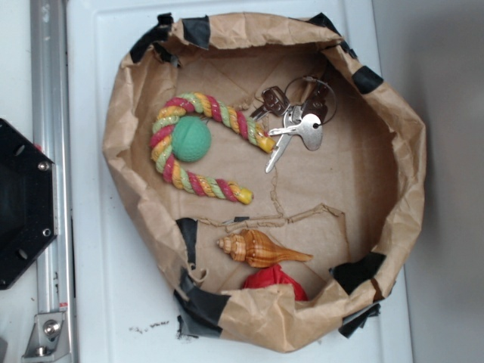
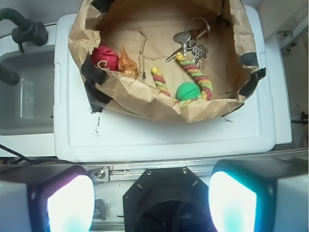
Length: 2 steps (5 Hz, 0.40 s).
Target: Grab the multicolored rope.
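The gripper (image 2: 152,198) hangs nearest, jaws spread wide and empty, well short of the paper nest (image 1: 132,113). Inside, near its rim, lies the multicolored rope (image 1: 170,170); it looks soft and light, best pinched across one bare twisted leg.

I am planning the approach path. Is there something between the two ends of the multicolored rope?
In the exterior view the multicolored rope cradles a green ball in its bend; between its two ends lies only bare brown paper.

- Multicolored rope (image 1: 198,144): twisted strands, smooth and glossy.
- Keys (image 1: 296,125): shiny metal.
- Seashell (image 1: 261,249): glossy, ridged.
- Paper bag (image 1: 355,181): crumpled matt brown paper, black-taped.
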Motion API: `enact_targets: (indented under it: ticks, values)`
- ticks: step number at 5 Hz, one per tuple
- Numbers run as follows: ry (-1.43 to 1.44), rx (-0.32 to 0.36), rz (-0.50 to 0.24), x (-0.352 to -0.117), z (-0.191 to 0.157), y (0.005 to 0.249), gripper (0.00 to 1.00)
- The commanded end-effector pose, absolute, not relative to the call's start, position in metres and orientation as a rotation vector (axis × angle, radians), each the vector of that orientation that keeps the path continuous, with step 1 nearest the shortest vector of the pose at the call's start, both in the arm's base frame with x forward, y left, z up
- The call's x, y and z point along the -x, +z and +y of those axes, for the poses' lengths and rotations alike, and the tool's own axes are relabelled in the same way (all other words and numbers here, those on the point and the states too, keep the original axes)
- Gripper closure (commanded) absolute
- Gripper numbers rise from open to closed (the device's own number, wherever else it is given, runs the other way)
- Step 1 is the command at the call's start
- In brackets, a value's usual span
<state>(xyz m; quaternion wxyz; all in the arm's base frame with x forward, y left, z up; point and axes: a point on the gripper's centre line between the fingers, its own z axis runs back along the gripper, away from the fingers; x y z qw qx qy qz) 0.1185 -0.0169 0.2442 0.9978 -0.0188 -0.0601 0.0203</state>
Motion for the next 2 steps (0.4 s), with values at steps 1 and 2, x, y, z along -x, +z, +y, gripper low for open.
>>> enact_targets:
  ticks: [1,2]
  values:
    - [0.041,0.038,-0.120,-0.118,-0.017,0.244,0.00]
    - [-0.101,-0.046,-0.071,-0.168,-0.022,0.208,0.00]
